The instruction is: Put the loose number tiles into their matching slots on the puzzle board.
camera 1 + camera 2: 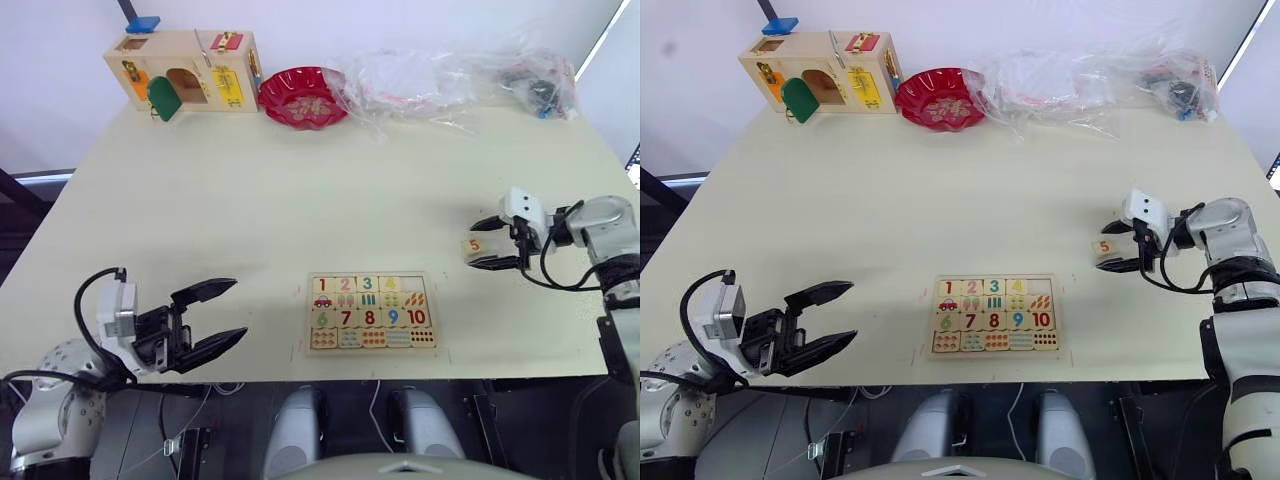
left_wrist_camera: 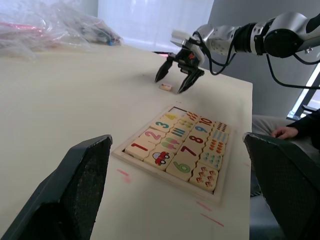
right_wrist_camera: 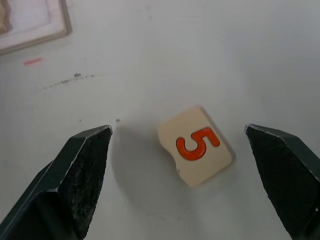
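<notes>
The puzzle board (image 1: 372,311) lies near the table's front edge, in the middle. Tiles 1 to 4 fill its top row, and the matching slot at that row's right end (image 1: 412,283) is bare. A loose tile with an orange 5 (image 3: 196,146) lies flat on the table, to the right of the board and a little farther back. My right gripper (image 1: 478,245) is open, and its fingers straddle this tile without touching it. Left of the board, over the front edge, my left gripper (image 1: 236,309) is open and holds nothing.
At the back left stands a wooden box with coloured doors and latches (image 1: 185,70). A red bowl (image 1: 303,96) sits beside it, and clear plastic bags (image 1: 420,75) stretch along the back right. A person's hand (image 2: 285,132) rests beyond the table's right side.
</notes>
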`<state>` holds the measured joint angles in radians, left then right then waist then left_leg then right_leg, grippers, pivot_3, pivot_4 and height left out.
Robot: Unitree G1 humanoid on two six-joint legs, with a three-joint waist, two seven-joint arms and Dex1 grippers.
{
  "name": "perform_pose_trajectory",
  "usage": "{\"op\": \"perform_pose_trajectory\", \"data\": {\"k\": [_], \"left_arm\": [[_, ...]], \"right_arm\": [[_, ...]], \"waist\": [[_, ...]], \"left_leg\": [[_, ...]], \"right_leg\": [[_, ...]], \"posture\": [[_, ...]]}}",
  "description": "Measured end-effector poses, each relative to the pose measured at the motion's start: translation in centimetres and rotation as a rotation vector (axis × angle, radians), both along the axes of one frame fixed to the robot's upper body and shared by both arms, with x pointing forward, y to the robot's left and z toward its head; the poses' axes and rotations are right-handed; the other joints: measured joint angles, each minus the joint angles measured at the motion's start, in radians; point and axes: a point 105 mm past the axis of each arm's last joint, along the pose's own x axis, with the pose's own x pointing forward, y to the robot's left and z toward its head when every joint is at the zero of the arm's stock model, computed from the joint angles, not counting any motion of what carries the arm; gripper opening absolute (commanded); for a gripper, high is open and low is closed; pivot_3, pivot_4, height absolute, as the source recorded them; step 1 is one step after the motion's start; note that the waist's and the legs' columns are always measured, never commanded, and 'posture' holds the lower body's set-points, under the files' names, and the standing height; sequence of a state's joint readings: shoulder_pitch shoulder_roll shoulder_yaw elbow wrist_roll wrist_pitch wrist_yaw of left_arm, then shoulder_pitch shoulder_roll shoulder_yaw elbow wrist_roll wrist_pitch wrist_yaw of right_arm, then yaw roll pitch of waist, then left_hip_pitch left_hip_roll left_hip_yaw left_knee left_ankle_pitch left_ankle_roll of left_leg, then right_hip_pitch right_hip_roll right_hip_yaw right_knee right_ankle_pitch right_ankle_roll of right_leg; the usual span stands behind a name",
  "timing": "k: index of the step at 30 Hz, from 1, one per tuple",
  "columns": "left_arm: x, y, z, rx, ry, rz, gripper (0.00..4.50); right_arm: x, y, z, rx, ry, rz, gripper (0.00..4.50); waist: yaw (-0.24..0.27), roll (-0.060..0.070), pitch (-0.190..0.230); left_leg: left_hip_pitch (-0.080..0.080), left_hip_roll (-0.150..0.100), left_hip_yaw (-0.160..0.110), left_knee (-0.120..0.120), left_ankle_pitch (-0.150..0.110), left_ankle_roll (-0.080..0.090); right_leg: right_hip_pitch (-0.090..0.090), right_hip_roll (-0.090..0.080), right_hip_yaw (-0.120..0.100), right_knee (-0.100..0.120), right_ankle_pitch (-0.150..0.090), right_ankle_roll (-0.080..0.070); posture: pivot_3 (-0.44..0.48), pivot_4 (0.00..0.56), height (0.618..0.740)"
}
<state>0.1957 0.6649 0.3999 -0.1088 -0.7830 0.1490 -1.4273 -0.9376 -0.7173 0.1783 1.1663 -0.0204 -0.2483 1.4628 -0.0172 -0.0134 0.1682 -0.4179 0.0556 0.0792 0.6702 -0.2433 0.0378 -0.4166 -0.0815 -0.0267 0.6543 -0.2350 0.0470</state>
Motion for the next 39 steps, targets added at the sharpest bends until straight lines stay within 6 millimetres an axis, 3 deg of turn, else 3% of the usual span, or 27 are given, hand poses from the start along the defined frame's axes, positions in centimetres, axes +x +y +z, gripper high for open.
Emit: {"op": "perform_pose_trajectory", "data": {"k": [4, 6, 9, 35, 36, 38, 39], "left_arm": [[0.1, 0.0, 0.2, -0.009, -0.009, 0.001, 4.5], [0.1, -0.1, 0.1, -0.016, -0.011, 0.003, 4.5], [0.1, -0.1, 0.1, -0.024, -0.013, 0.005, 4.5], [0.7, 0.1, -0.2, -0.022, -0.022, 0.02, 4.5], [0.7, 0.0, -0.3, -0.024, -0.02, 0.018, 4.5], [0.7, 0.0, -0.3, -0.027, -0.02, 0.018, 4.5], [0.7, -0.1, -0.3, -0.027, -0.021, 0.018, 4.5]], "right_arm": [[0.2, -0.2, 0.0, -0.009, -0.006, -0.011, 4.46], [0.2, -0.2, -0.1, -0.004, -0.008, -0.017, 3.94], [0.2, -0.3, -0.1, 0.008, -0.006, -0.031, 2.68], [-0.9, -0.4, -0.6, 0.014, 0.019, 0.028, 2.68], [-0.9, -0.4, -0.6, 0.016, 0.02, 0.027, 2.25], [-0.9, -0.5, -0.6, 0.018, 0.019, 0.023, 1.81], [-0.9, -0.5, -0.7, 0.02, 0.017, 0.019, 1.22]], "waist": [[-0.001, 0.0, 0.0], [-0.001, 0.0, 0.0], [0.0, 0.0, 0.0], [-0.001, 0.0, 0.0], [-0.001, 0.0, 0.0], [0.0, 0.0, 0.0], [0.0, 0.0, 0.0]], "left_leg": [[0.001, 0.0, 0.001, 0.0, 0.0, 0.0], [0.001, 0.0, 0.001, 0.0, 0.0, 0.0], [0.001, 0.0, 0.001, 0.0, 0.0, 0.0], [0.002, 0.0, 0.002, 0.0, 0.0, 0.0], [0.002, 0.0, 0.002, 0.0, 0.0, 0.0], [0.002, 0.0, 0.002, 0.0, 0.0, 0.0], [0.002, 0.0, 0.002, 0.0, 0.0, 0.0]], "right_leg": [[0.0, 0.0, 0.001, 0.001, 0.0, 0.0], [0.0, 0.0, 0.001, 0.001, 0.0, 0.0], [0.0, 0.0, 0.001, 0.001, 0.0, 0.0], [0.001, 0.0, 0.002, 0.001, 0.0, 0.0], [0.001, 0.0, 0.002, 0.001, 0.0, 0.0], [0.001, 0.0, 0.002, 0.001, 0.0, 0.0], [0.001, 0.0, 0.002, 0.001, 0.0, 0.0]], "posture": [[0.0, 0.15, 0.74], [0.0, 0.15, 0.74], [0.0, 0.15, 0.74], [0.0, 0.15, 0.74], [0.0, 0.15, 0.74], [0.0, 0.15, 0.74], [0.0, 0.15, 0.74]]}}
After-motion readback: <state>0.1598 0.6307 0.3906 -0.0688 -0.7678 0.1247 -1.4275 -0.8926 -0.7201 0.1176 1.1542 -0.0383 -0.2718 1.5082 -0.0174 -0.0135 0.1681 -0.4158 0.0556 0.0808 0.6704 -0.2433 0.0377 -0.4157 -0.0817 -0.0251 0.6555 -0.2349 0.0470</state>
